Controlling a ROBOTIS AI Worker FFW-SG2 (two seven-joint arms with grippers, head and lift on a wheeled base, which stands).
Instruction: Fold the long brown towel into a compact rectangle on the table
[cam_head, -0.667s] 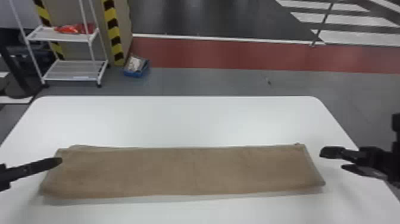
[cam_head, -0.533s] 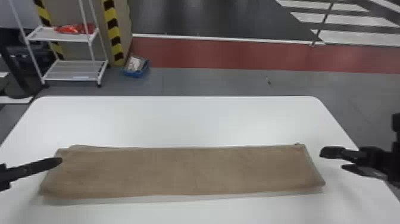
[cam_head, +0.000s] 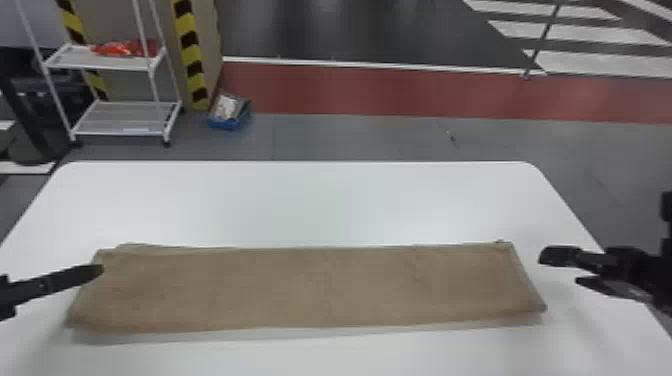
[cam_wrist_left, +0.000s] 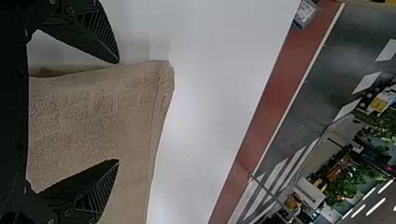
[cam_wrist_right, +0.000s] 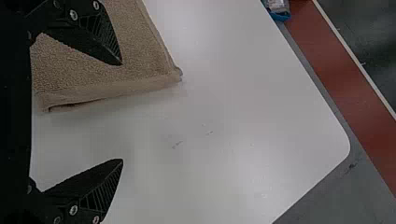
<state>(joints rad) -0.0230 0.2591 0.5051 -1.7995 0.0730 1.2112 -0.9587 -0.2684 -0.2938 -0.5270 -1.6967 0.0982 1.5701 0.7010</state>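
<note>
Your left gripper (cam_head: 55, 283) is over the left end of the brown towel (cam_head: 310, 287), reaching in from outside that end. In the left wrist view your left gripper (cam_wrist_left: 118, 112) stands wide open with nothing in its grip; the towel's layered corner lies between the fingertips, one finger lining up over the cloth and the other past its edge. You can't tell from here whether either one touches it.

Your right gripper (cam_head: 560, 268) is just beyond the towel's right end, apart from it in the head view. In the right wrist view your right gripper (cam_wrist_right: 122, 112) is spread wide too, and empty.

The towel lies flat between your two arms as a long strip running left to right, with a thin layer peeking out at its far left corner. Under it and all around it is the white table (cam_head: 325, 200).

Past the towel's far side, off the table, you have a white rack (cam_head: 120, 120) toward the towel's left end, with red packets (cam_head: 120, 48) on its upper shelf. Well beyond the towel's far edge, a blue tray (cam_head: 227, 123) sits on the floor near the rack.
</note>
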